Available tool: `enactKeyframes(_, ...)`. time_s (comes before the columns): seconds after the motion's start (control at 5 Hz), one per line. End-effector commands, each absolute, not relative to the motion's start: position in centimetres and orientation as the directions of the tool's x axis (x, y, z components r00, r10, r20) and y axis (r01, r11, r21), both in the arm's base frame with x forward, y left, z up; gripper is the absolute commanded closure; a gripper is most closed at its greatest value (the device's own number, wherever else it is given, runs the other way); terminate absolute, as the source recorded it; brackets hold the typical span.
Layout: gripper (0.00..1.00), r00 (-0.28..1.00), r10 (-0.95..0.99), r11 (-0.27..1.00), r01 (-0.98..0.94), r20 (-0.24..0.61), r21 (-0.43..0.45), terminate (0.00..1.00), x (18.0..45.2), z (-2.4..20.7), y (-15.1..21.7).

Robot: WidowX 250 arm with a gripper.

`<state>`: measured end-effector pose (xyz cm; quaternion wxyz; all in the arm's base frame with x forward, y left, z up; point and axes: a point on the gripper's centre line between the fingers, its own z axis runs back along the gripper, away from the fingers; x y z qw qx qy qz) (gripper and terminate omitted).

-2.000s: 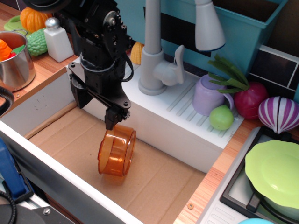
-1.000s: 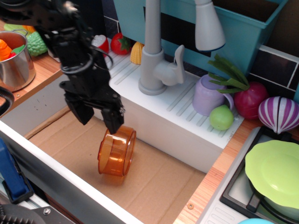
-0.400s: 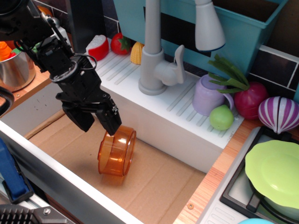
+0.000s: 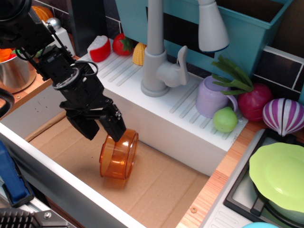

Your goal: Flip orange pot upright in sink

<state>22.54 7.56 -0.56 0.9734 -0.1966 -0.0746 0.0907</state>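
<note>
The orange pot point(image 4: 118, 154) lies on its side on the brown floor of the sink point(image 4: 161, 190), its mouth facing right. My black gripper point(image 4: 102, 127) hangs over the pot's upper left edge, tilted. Its two fingers are spread apart. The right finger point(image 4: 115, 126) touches or sits just above the pot's top rim; the left finger point(image 4: 85, 128) is clear of the pot to its left. Nothing is held between them.
A grey-white faucet point(image 4: 159, 52) stands on the white drainboard behind the sink. A lilac mug point(image 4: 211, 97), green fruit point(image 4: 224, 119) and purple vegetables sit at right. A steel pot point(image 4: 16, 69) stands at left. A teal bin point(image 4: 247, 28) is behind. A green plate point(image 4: 280, 175) lies at lower right.
The arm has swung from upright to leaning in from the upper left, and the gripper has tilted and lowered slightly at the pot's top rim. The pot has not moved.
</note>
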Motion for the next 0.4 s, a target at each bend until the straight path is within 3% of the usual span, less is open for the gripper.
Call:
enactKeyframes(0.0,0.00,0.964,0.215,0.903,-0.134,0.159,-0.409,0.00,23.75,-0.55,6.27)
enactKeyframes(0.2,0.00,0.958,0.231,0.890,-0.136,0.172,-0.436,0.00,23.82,-1.01,5.55)
